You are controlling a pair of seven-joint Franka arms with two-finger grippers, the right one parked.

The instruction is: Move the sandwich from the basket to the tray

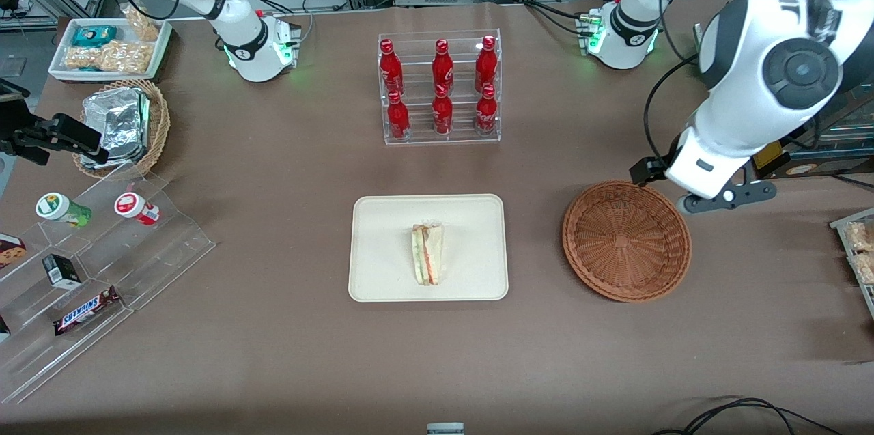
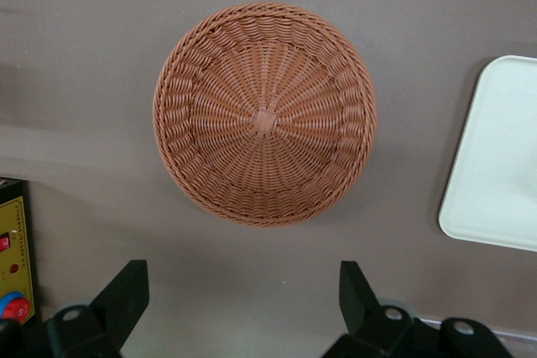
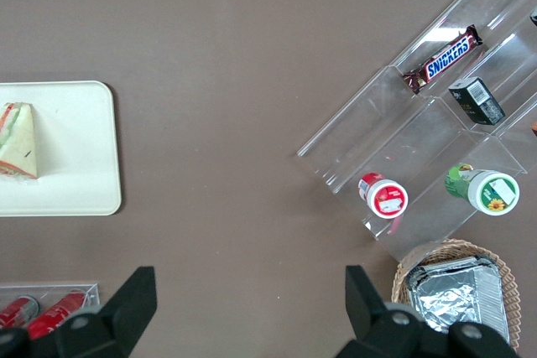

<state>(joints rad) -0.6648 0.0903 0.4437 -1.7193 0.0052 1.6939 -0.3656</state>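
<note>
The left arm's black two-finger gripper (image 2: 243, 303) hangs spread and empty above the table, just off the rim of the round reddish-brown woven wicker basket (image 1: 627, 241). Taking the basket as a clock face in the front view, the claw sits at about two o'clock. The basket holds nothing.

The small triangular sandwich (image 1: 427, 253), pale bread with red, orange and green layers in clear wrap, lies near the middle of the flat cream-beige rectangular plastic tray (image 1: 382, 216), which is at nine o'clock from the basket.

The sandwich is probably light, soft and easily crushed, its wrap slippery. A gentle pinch across the bread faces, near the thick end, would suit it.

Count: one sandwich, two baskets, one flat cream-beige tray, six red bottles (image 1: 440, 87) in a clear rack.
</note>
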